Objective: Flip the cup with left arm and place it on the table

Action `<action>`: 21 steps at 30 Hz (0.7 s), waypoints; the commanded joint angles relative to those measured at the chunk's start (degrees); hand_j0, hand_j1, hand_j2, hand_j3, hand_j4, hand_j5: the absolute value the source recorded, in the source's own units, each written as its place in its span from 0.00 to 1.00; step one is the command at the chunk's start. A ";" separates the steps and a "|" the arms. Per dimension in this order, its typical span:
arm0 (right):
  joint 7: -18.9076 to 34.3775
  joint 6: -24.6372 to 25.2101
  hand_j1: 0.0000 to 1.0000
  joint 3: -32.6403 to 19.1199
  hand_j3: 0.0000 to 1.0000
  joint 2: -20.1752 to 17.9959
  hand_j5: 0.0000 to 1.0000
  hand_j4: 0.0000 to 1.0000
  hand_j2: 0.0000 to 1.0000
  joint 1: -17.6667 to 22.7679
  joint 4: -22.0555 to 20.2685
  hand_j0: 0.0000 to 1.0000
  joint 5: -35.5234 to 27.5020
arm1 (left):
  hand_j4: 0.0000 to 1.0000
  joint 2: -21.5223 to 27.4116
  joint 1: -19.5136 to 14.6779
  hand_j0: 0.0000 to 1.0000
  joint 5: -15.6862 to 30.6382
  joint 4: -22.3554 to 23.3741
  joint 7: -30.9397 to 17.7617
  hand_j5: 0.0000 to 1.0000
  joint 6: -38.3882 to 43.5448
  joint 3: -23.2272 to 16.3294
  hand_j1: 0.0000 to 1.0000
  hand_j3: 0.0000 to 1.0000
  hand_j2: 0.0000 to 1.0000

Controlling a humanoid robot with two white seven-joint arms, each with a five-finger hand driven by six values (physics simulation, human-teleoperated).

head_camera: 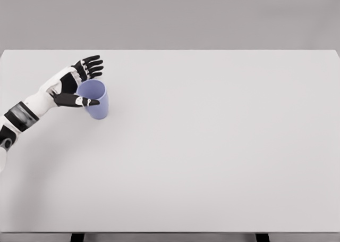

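the left hand point(79, 83) is over the far left part of the white table point(212, 157), and its white arm enters from the left edge of the picture. the hand is at the blue cup point(95, 99). the four black fingers point(91, 66) are spread and point away from the robot, on the far side of the cup's rim. the thumb point(74, 100) reaches across the near side of the rim, so the mouth of the cup sits between the thumb and the fingers. the fingers are apart, not curled together, and i cannot tell with certainty if they press the cup or only stand around it; the thumb seems to touch the rim.

the cup is just beside the palm, toward the robot's right of it. its open mouth looks upward and a little to the hand, and its body goes down from the hand to the table. a soft shadow lies under the cup, on the side away from the palm.
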 commanded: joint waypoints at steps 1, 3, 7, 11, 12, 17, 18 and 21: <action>0.02 -0.01 1.00 -0.01 1.00 0.00 1.00 1.00 1.00 0.00 -0.05 1.00 -0.01 | 1.00 0.99 0.00 1.00 0.43 -1.05 -0.01 1.00 -0.01 0.65 1.00 1.00 1.00; 0.02 -0.01 1.00 -0.01 1.00 0.00 1.00 1.00 1.00 0.00 -0.05 1.00 -0.01 | 1.00 1.25 -0.09 1.00 0.43 -2.02 -0.01 1.00 -0.01 0.92 1.00 1.00 1.00; 0.02 -0.01 1.00 -0.01 1.00 0.00 1.00 1.00 1.00 0.00 0.04 1.00 -0.01 | 1.00 4.16 -0.35 1.00 0.43 -5.71 -0.01 1.00 -0.01 1.53 1.00 1.00 1.00; 0.02 -0.01 1.00 -0.01 1.00 0.00 1.00 1.00 1.00 0.00 0.04 1.00 -0.01 | 1.00 4.33 -1.05 1.00 0.34 -6.50 -0.01 1.00 -0.36 1.53 1.00 1.00 1.00; 0.02 -0.01 1.00 -0.01 1.00 0.00 1.00 1.00 1.00 0.00 -0.05 1.00 -0.01 | 1.00 5.12 -1.41 1.00 0.34 -6.94 -0.01 1.00 -0.88 1.53 1.00 1.00 1.00; 0.02 -0.01 1.00 -0.01 1.00 0.00 1.00 1.00 1.00 0.00 0.04 1.00 -0.01 | 1.00 7.85 -1.32 1.00 -1.15 -11.07 -0.01 1.00 -13.47 1.27 1.00 1.00 1.00; 0.02 -0.01 1.00 -0.01 1.00 0.00 1.00 1.00 1.00 0.00 -0.05 1.00 -0.01 | 1.00 8.28 -1.32 1.00 -2.73 -12.13 -0.01 1.00 -13.47 1.36 1.00 1.00 1.00; 0.02 -0.01 1.00 -0.01 1.00 0.00 1.00 1.00 1.00 0.00 -0.05 1.00 -0.01 | 1.00 10.48 -1.23 1.00 -11.07 -14.33 -0.01 1.00 -13.47 1.27 1.00 1.00 1.00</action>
